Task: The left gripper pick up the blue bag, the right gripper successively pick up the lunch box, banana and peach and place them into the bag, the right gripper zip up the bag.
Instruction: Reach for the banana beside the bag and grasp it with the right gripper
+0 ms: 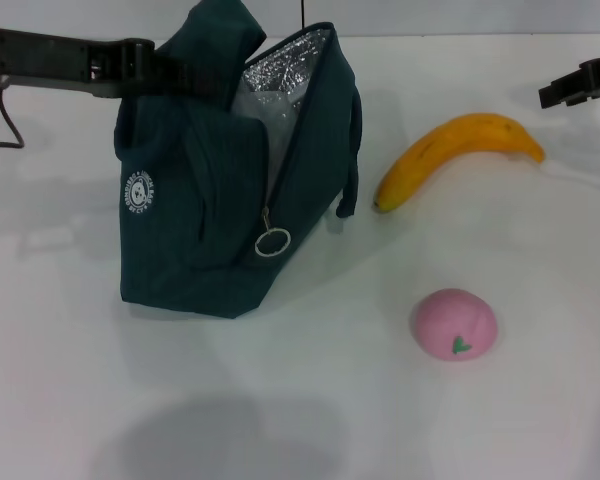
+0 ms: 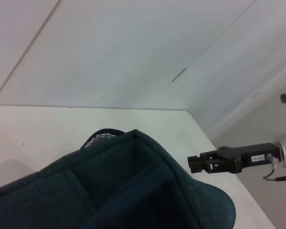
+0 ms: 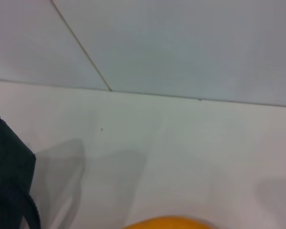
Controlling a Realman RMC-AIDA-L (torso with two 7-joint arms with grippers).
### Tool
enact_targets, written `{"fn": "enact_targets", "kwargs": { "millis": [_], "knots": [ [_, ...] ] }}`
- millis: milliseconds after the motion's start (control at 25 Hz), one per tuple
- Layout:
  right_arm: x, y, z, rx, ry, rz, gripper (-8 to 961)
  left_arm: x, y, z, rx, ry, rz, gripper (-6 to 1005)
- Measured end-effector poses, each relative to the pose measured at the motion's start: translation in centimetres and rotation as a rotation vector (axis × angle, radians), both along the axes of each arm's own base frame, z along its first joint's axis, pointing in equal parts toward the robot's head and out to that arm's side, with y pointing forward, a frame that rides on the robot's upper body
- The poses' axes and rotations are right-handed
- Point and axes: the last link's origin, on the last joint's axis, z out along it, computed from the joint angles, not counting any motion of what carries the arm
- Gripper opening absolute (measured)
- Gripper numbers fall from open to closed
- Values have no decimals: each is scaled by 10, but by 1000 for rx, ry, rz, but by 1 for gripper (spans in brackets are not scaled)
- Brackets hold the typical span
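The blue bag (image 1: 205, 235) stands left of centre on the white table, its top open and the silver foil lining (image 1: 280, 85) showing. My left gripper (image 1: 183, 72) reaches in from the left and is shut on the bag's upper fabric; the left wrist view shows that fabric (image 2: 119, 191) close up. The banana (image 1: 458, 155) lies to the right of the bag, and the peach (image 1: 455, 324) sits nearer the front. My right gripper (image 1: 580, 84) hangs at the far right edge, just beyond the banana's tip, holding nothing. The lunch box is out of view.
The zip pull ring (image 1: 273, 242) hangs at the bag's front, and a loop handle (image 1: 350, 160) droops down its right side. In the right wrist view the bag's edge (image 3: 9, 181) and the banana's top (image 3: 171, 223) show. White table (image 1: 310, 420) stretches in front.
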Motion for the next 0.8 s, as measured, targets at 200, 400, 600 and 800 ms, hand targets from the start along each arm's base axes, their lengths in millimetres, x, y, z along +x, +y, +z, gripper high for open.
{"fn": "enact_targets", "kwargs": {
  "millis": [200, 400, 600, 800],
  "knots": [
    [-2, 1, 2, -35, -70, 14, 497, 1, 0, 1, 1, -6, -4, 35],
    [-7, 0, -7, -77, -136, 48, 615, 1, 0, 1, 0, -8, -4, 35],
    [-9, 2, -16, -80, -181, 80, 739, 1, 0, 0, 0, -8, -4, 35],
    [-8, 4, -31, -69, -224, 127, 885, 1, -1, 0, 1, -7, -12, 35]
  ]
}}
